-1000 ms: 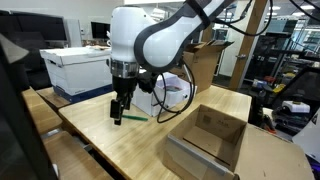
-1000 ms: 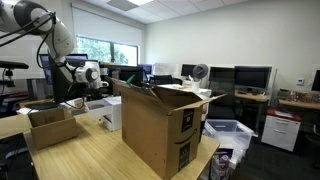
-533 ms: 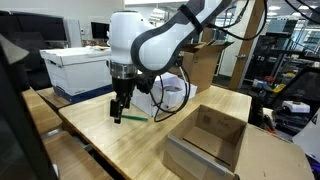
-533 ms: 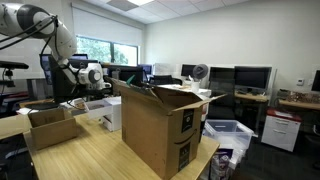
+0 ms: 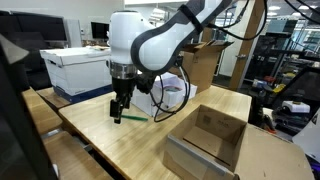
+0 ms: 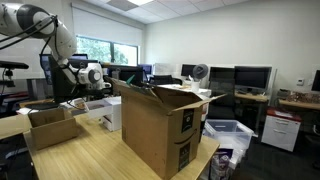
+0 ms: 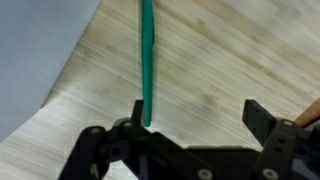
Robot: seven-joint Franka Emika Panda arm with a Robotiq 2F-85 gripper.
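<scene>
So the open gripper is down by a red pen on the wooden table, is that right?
Not quite: the pen is green, not red, as the wrist view shows. The rest holds: the gripper is open, down by it on the wooden table.

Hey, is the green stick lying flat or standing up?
Lying flat: the green stick stretches along the wooden table, just under the open gripper.

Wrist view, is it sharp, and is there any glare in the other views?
Wrist view: soft all over, the green pen fuzzy-edged, the pincer a dark blur. Exterior view: the window is the brightest patch, with no strong glare; the cardboard box is evenly lit.
</scene>
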